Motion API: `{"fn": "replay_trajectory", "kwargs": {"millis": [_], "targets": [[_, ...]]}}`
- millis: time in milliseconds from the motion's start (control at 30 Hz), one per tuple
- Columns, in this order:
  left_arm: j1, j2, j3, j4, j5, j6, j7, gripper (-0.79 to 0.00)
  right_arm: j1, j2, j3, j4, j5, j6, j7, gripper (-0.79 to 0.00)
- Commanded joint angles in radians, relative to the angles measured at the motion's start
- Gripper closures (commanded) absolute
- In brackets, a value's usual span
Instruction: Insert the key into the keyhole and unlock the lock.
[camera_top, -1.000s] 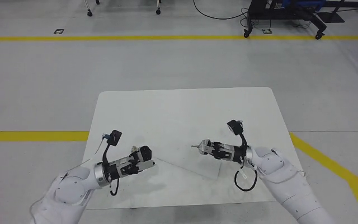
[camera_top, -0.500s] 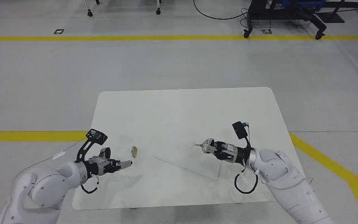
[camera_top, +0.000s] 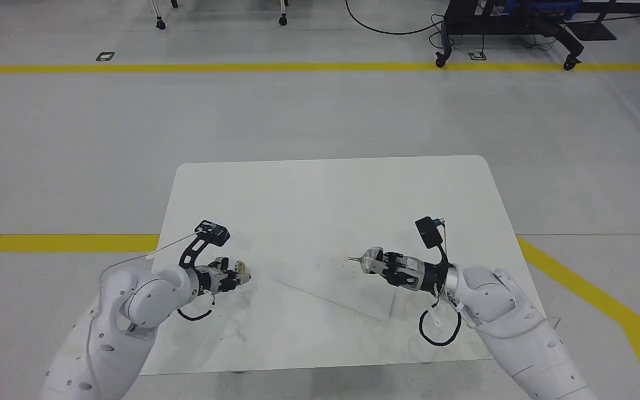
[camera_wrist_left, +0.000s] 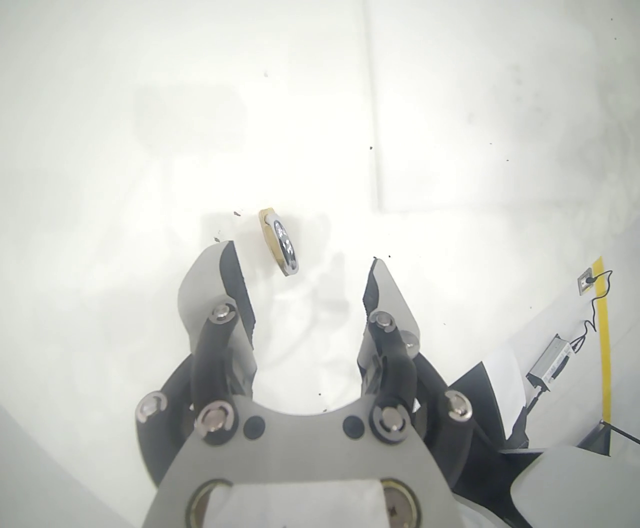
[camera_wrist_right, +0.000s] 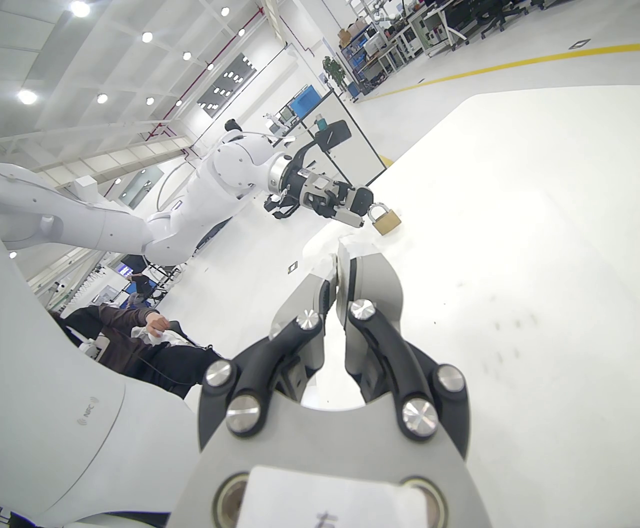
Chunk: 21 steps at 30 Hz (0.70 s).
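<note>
Reference: all positions are given from the padlock (camera_top: 241, 269) (camera_wrist_left: 278, 245) (camera_wrist_right: 386, 219).
Padlock: brass body with a bright metal shackle. It rests on the white table (camera_top: 330, 190), body down and shackle uppermost, leaning slightly in the right wrist view.
Left gripper (camera_top: 230, 275) (camera_wrist_left: 301, 258) (camera_wrist_right: 357, 207): located at the padlock, on the side away from the right arm. The two fingers are spread wide apart. The padlock sits just ahead of the gap between them, nearer one fingertip than the other. Nothing is clamped. Neither fingertip touches the shackle.
Right gripper (camera_top: 366, 263) (camera_wrist_right: 344, 270): well apart from the padlock, across the middle of the table. The fingers are pressed together on the key (camera_top: 351, 261).
Key: held in the right gripper, off the table surface. Its thin metal end projects past the fingertips and points toward the padlock. It is well apart from the padlock and not in the keyhole.
Keyhole: its position on the padlock body cannot be made out.
Crease (camera_top: 320, 298): a faint line in the table surface, running between the padlock and the right gripper.
Task status: key gripped, padlock free on the table, insertion not yet done.
</note>
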Motion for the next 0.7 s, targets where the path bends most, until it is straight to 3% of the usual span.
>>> {"fn": "replay_trajectory", "kwargs": {"millis": [0, 500, 633, 667], "targets": [[-0.007, -0.001, 0.009, 0.009, 0.008, 0.002, 0.003, -0.416, 0.000, 0.000, 0.000, 0.000, 0.000, 0.000, 0.000, 0.000], [-0.043, -0.003, 0.038, 0.069, 0.051, -0.017, 0.039, -0.308, 0.000, 0.000, 0.000, 0.000, 0.000, 0.000, 0.000, 0.000], [-0.056, -0.006, 0.050, 0.081, 0.051, -0.022, 0.055, -0.172, 0.000, 0.000, 0.000, 0.000, 0.000, 0.000, 0.000, 0.000], [-0.057, -0.006, 0.052, 0.082, 0.056, -0.023, 0.062, -0.077, 0.000, 0.000, 0.000, 0.000, 0.000, 0.000, 0.000, 0.000]]}}
